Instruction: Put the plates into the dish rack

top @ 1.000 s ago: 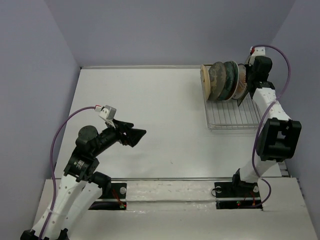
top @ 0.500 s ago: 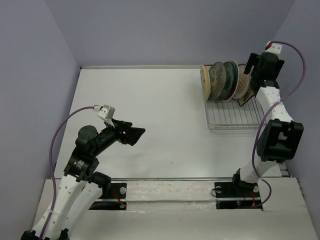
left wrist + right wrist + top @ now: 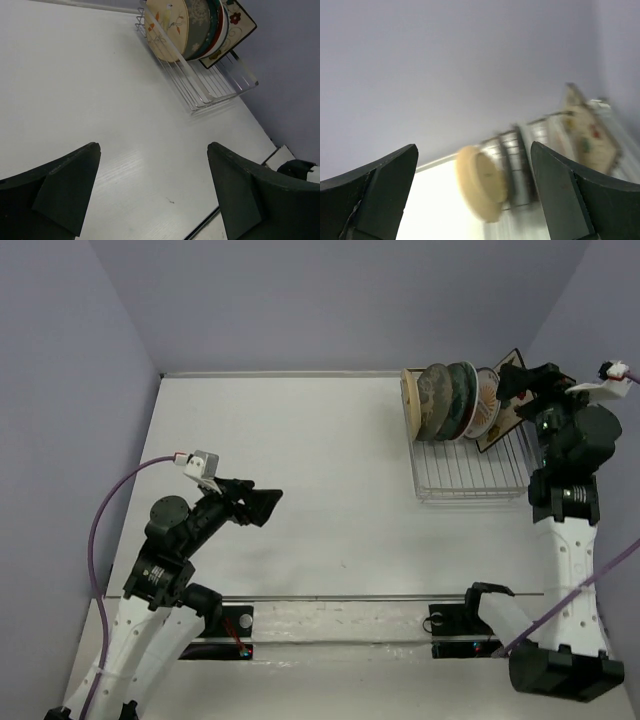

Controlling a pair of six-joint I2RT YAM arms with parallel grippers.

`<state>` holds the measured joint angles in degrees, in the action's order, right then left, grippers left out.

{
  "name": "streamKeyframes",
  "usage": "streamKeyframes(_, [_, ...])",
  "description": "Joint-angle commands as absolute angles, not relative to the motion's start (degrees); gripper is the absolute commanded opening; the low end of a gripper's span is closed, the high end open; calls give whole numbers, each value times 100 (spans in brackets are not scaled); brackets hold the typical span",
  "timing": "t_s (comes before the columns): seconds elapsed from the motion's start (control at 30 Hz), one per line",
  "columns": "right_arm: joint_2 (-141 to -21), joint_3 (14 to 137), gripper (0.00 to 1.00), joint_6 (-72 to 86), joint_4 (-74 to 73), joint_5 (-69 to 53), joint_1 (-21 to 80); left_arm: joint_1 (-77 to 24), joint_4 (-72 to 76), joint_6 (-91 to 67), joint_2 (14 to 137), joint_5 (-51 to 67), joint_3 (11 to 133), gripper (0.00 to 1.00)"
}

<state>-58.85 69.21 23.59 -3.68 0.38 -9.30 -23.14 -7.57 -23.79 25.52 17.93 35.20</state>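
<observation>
Plates (image 3: 450,400): all up on edge in the dish rack (image 3: 470,470), far right corner of the table (image 3: 330,470). Cream bird plate (image 3: 167,22) at the left end, square floral plate (image 3: 500,410) leaning at the right.
Right gripper (image 3: 530,380): jaws wide apart, empty, near the square floral plate.
Left gripper (image 3: 152,145): spread wide, empty, over the table's left side.

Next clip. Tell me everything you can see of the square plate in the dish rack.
The square plate has a cream face with small red and green flower motifs and a thin dark border; it looks like glazed ceramic. It stands on edge in the dish rack, tilted, at the right end of the row, next to the round plates. It seems to lean away from the nearest one. Its lower edge sits among the rack's wires.
</observation>
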Motion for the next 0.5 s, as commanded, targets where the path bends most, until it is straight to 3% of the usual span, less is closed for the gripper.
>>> streamKeyframes(0.0, [-4873,5752,100,4082,753,-2780,-932,-2276,-624,-2426,2400,1416,3946,99])
streamKeyframes(0.23, [-2993,4405,100,4746,705,-3920,-932,-2276,-703,-2417,2005,731,4385,99])
streamKeyframes(0.47, [-2039,4481,100,4246,-298,-3894,-932,-2285,-475,-2575,1872,641,4280,99])
